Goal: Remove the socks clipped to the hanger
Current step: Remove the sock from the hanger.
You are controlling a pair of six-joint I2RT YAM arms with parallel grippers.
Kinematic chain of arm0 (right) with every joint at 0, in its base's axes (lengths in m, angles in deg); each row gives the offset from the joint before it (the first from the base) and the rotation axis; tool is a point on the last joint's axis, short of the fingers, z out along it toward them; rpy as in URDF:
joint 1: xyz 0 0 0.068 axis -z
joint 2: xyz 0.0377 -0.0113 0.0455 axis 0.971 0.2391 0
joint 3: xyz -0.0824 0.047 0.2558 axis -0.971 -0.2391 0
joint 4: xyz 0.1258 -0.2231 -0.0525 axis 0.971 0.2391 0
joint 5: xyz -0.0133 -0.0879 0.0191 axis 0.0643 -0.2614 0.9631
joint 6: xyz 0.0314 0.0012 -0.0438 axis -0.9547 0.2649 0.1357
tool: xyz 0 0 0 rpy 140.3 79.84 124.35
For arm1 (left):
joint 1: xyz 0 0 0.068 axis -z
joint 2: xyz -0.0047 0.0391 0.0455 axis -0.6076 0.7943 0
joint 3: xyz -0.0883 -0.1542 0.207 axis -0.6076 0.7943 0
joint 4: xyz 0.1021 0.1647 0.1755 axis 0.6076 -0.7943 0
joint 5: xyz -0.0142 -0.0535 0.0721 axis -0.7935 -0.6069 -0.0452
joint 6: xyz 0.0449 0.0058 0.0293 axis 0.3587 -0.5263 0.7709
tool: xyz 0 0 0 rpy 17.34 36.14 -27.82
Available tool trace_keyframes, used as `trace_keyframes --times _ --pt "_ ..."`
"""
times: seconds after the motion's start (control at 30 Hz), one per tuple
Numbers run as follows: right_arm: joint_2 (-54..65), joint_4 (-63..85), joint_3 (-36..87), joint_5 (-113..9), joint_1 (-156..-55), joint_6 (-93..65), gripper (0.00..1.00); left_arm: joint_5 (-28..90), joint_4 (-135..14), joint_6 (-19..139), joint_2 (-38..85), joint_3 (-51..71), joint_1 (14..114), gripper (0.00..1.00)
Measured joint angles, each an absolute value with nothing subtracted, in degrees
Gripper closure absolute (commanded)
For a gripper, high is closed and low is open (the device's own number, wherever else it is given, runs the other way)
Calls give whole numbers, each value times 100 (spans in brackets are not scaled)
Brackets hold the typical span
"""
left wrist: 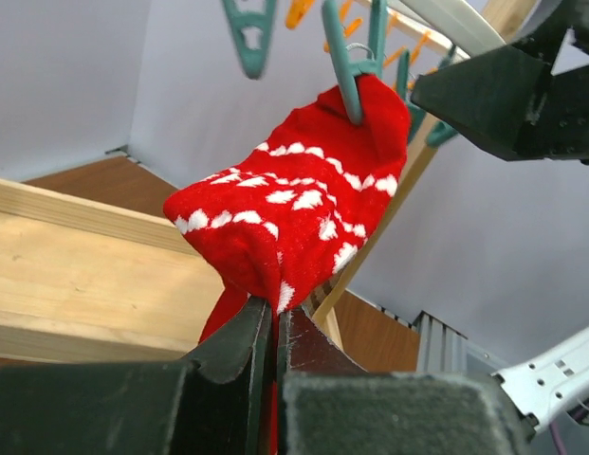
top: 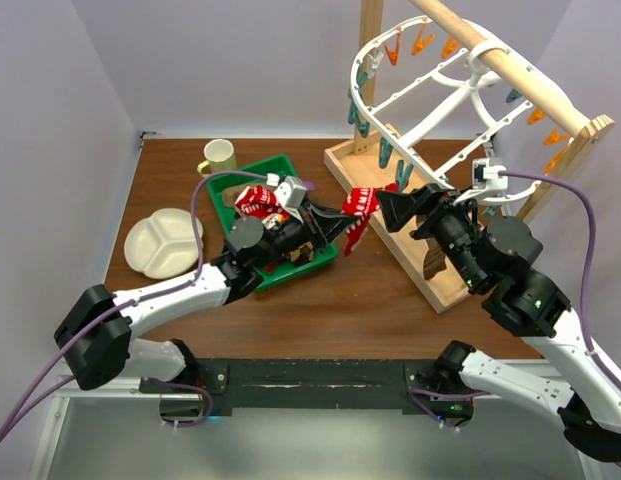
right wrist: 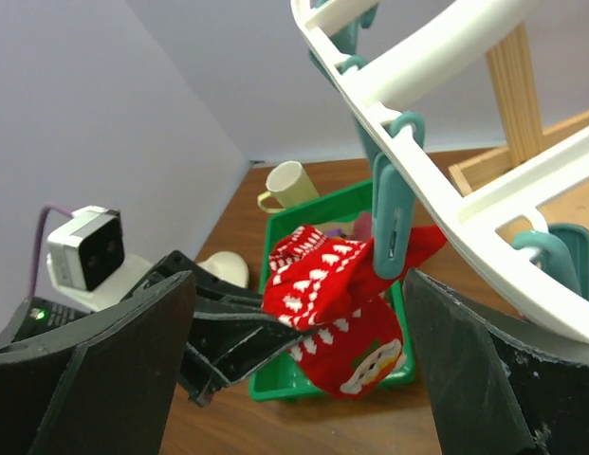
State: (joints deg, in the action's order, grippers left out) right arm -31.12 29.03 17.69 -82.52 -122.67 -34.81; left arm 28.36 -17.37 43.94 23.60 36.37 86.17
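Observation:
A red sock (top: 360, 205) (left wrist: 294, 209) (right wrist: 322, 284) with white patterns hangs from a teal clip (left wrist: 346, 81) (right wrist: 391, 209) on the low rim of the white hanger (top: 430, 90) (right wrist: 446, 180). My left gripper (top: 342, 222) (left wrist: 273, 318) is shut on the sock's lower fold, just left of the hanger. My right gripper (top: 405, 197) (right wrist: 296, 282) is open, with one finger on each side of that clip and the sock. No other sock shows on the hanger.
A green tray (top: 252, 172) behind the left arm holds another red sock (top: 255, 200). A pale mug (top: 218, 155) and a white divided plate (top: 165, 245) lie to the left. The wooden stand's base (top: 445, 285) and rail (top: 510, 65) carry the hanger, with orange clips (top: 420, 42) dangling.

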Motion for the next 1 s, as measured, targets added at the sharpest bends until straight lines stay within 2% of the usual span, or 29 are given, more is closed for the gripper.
trace_keyframes --times 0.47,1.0 --pt "-3263 3229 1618 -8401 -12267 -3593 6 2650 -1767 4394 2551 3675 8780 100" --pt "-3657 2409 -275 -8125 -12267 -4360 9 2329 -1837 4396 2566 3675 8780 100"
